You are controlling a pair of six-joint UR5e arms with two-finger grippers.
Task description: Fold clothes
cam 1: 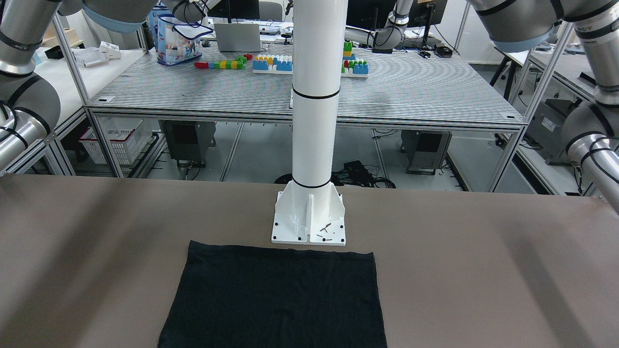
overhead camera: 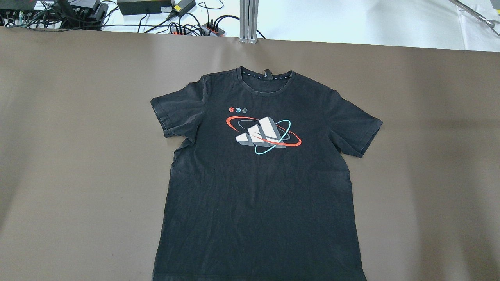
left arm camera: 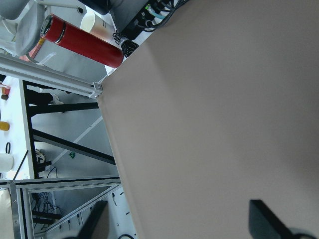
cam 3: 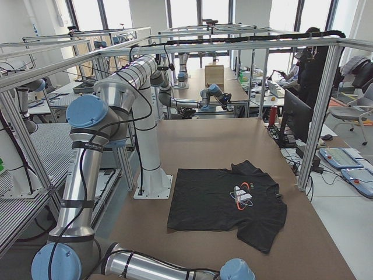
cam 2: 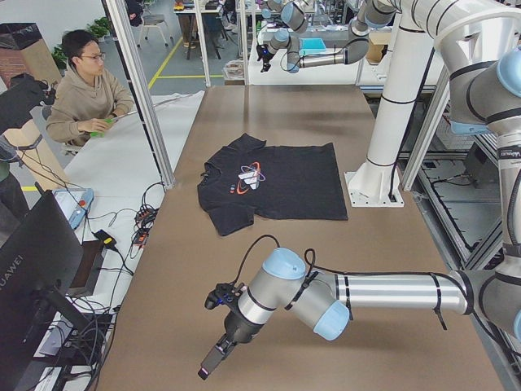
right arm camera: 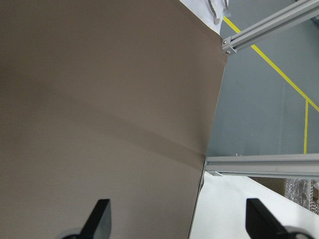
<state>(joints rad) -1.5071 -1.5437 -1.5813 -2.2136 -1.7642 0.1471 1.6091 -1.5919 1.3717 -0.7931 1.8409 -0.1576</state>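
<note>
The clothes are one black T-shirt (overhead camera: 258, 187) with a red, white and teal chest print, lying flat and face up on the brown table (overhead camera: 78, 156). Its collar points away from the robot and its hem (cam 1: 275, 299) lies by the white pole's base. Both sleeves are spread out. My left gripper (left arm camera: 177, 203) is open over bare table near the table's left end, far from the shirt (cam 2: 285, 175). My right gripper (right arm camera: 177, 201) is also open, over bare table by the right end's edge. Neither holds anything.
The white pole's base plate (cam 1: 309, 227) stands right behind the hem. A person (cam 2: 81, 90) sits beyond the far long edge, near aluminium posts (cam 2: 146, 98) and a monitor (cam 2: 32, 269). A red bottle (left arm camera: 82, 42) lies off the table's corner.
</note>
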